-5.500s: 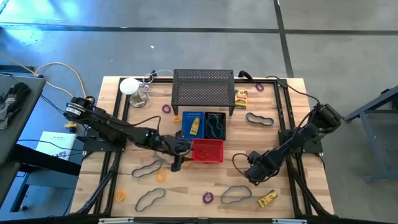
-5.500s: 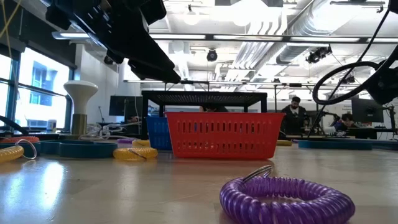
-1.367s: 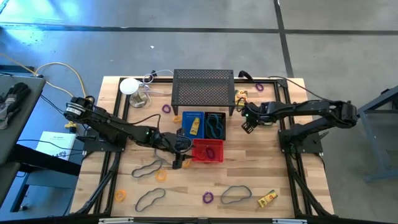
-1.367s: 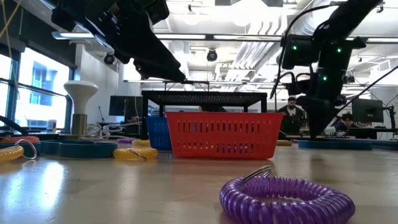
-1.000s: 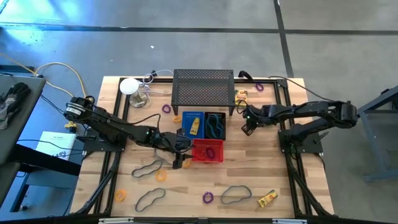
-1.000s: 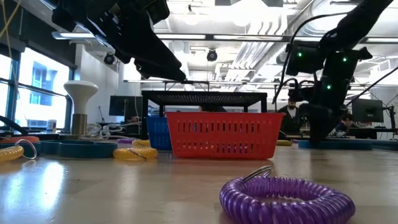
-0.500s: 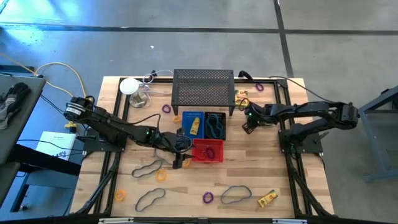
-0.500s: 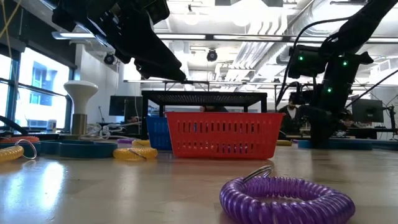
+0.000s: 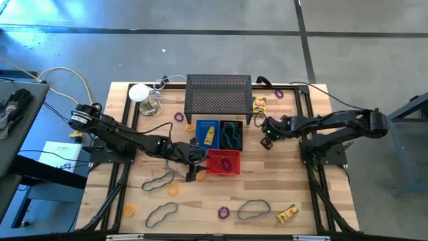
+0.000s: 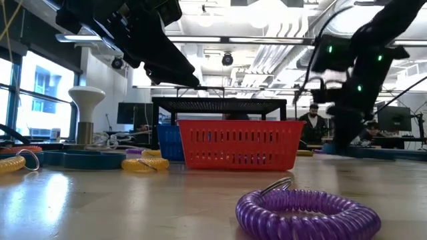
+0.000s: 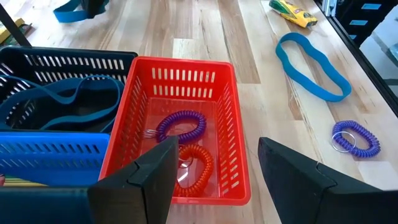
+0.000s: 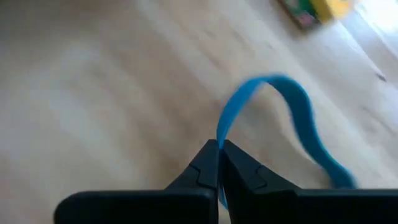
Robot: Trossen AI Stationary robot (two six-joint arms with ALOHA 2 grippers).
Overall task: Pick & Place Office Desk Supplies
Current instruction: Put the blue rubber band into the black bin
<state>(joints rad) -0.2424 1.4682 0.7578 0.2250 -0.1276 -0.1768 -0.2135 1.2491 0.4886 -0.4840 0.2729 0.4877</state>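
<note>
My right gripper (image 9: 267, 140) is shut on a thin blue looped band (image 12: 283, 99) just right of the bins and in front of the black mesh rack (image 9: 219, 99); it also shows in the low view (image 10: 343, 148). My left gripper (image 9: 194, 161) is open and empty at the left side of the red bin (image 9: 223, 163). That bin holds a purple ring (image 11: 180, 127) and an orange ring (image 11: 194, 168). The black bin (image 9: 233, 134) holds blue bands, and the blue bin (image 9: 207, 133) holds a yellow box. My right gripper pinches the blue band at one end of its loop (image 12: 222, 134) between its two fingertips, coming from above. The band rises from the fingers and curves away over the wood; I cannot tell whether its far end (image 12: 333, 171) lies on the table.
Loose on the table are blue bands (image 9: 254, 209) (image 9: 161, 213) (image 9: 158, 181), purple rings (image 9: 224, 213), yellow rings (image 9: 173, 189) (image 9: 129, 211) and yellow boxes (image 9: 287, 214) (image 9: 259, 104). A white lamp (image 9: 139, 92) stands at the far left. People show in the room behind.
My right gripper has come down at the blue band right of the bins, then risen a little with the band's end between its fingers. My left arm has kept still.
</note>
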